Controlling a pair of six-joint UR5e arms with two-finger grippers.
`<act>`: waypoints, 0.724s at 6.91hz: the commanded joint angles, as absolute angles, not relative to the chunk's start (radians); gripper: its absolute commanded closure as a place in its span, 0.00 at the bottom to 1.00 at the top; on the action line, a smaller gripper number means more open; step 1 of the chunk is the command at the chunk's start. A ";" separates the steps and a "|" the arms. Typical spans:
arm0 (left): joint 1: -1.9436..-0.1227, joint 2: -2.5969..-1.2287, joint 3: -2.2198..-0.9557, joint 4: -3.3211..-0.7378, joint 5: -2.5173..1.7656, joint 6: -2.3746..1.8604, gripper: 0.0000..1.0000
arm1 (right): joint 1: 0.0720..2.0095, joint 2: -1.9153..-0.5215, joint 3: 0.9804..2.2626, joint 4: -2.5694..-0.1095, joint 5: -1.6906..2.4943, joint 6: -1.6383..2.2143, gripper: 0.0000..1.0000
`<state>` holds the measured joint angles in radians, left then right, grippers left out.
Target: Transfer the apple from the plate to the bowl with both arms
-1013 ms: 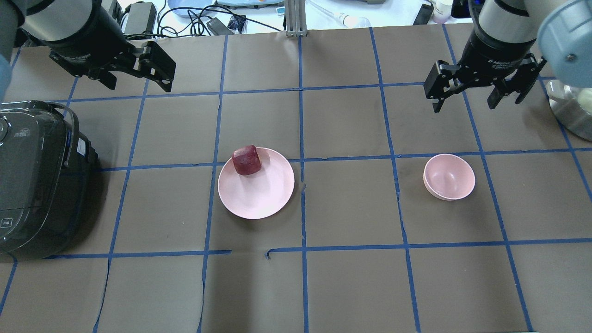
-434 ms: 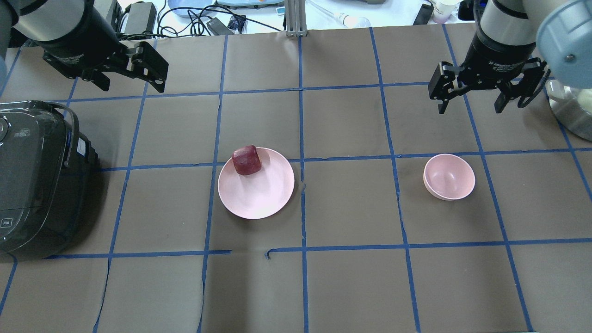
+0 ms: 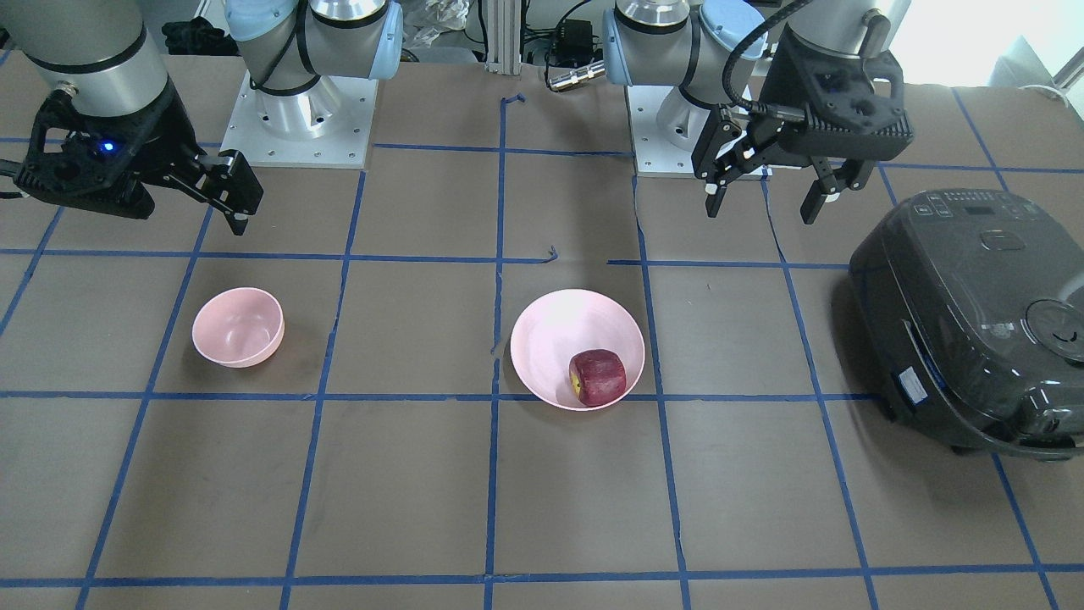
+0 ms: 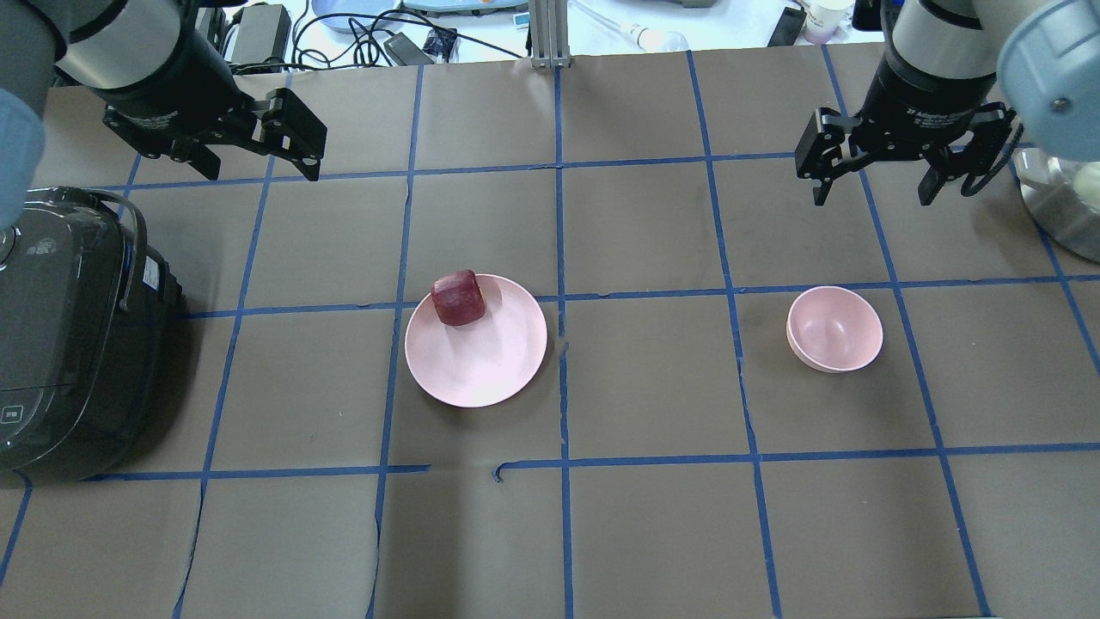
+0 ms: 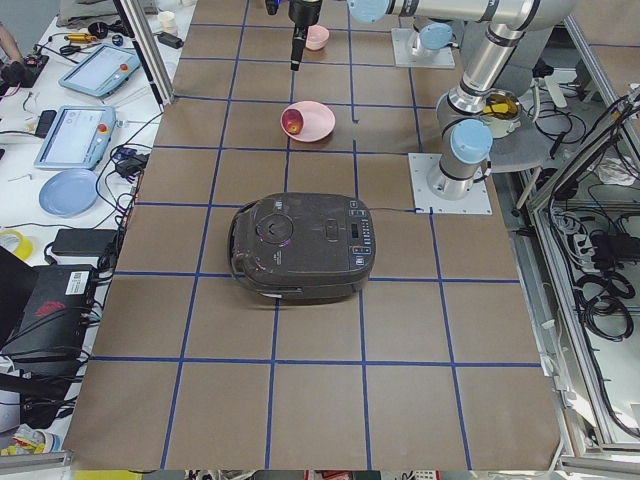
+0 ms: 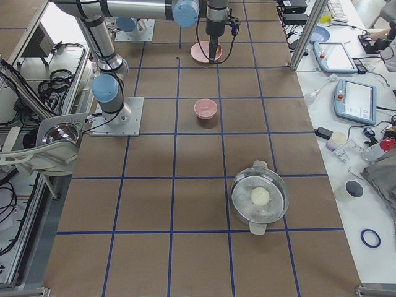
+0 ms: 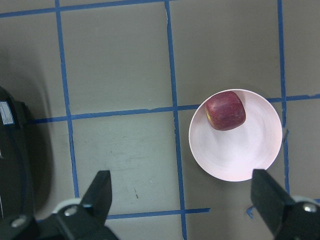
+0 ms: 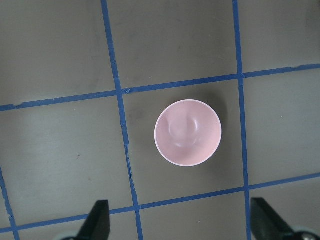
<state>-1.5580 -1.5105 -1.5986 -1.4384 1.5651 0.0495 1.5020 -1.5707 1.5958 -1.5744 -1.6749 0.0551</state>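
The dark red apple [image 4: 458,297] sits on the far left part of the wide pink plate [image 4: 490,365], its yellow patch showing in the front view [image 3: 579,385]. The small deep pink bowl [image 4: 835,329] stands empty to the right. My left gripper [image 4: 260,170] is open and empty, high above the table, behind and to the left of the plate. Its wrist view shows the apple [image 7: 226,110] on the plate [image 7: 235,160]. My right gripper [image 4: 872,198] is open and empty, high behind the bowl. Its wrist view shows the bowl [image 8: 188,132].
A black rice cooker [image 4: 69,335] stands at the left table edge. A metal pot [image 4: 1061,206] with something pale inside stands at the right edge. Cables and devices lie beyond the back edge. Blue tape lines grid the brown table.
Both grippers have shifted slightly at the back of the table and stay open. The right one has turned a little. The apple, plate and bowl have not moved.
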 commanded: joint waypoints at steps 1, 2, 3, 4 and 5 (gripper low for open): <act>-1.619 -1.548 -1.664 -1.401 1.563 -0.119 0.00 | 1.413 -1.492 1.605 -1.588 -1.678 0.026 0.00; -1.675 -1.590 -1.710 -1.303 1.571 -0.177 0.00 | 1.334 -1.433 1.615 -1.595 -1.695 -0.015 0.00; -1.710 -1.630 -1.767 -1.236 1.572 -0.254 0.00 | 1.269 -1.413 1.627 -1.597 -1.694 -0.182 0.00; -1.723 -1.673 -1.819 -1.150 1.568 -0.276 0.00 | 1.238 -1.370 1.673 -1.600 -1.677 -0.258 0.00; -1.721 -1.724 -1.853 -1.073 1.565 -0.316 0.00 | 1.236 -1.339 1.746 -1.715 -1.675 -0.253 0.00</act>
<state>-1.7127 -1.6677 -1.8042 -1.1657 1.5680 -0.2691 1.2565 -1.3805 1.6751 -1.6260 -1.6811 -0.2163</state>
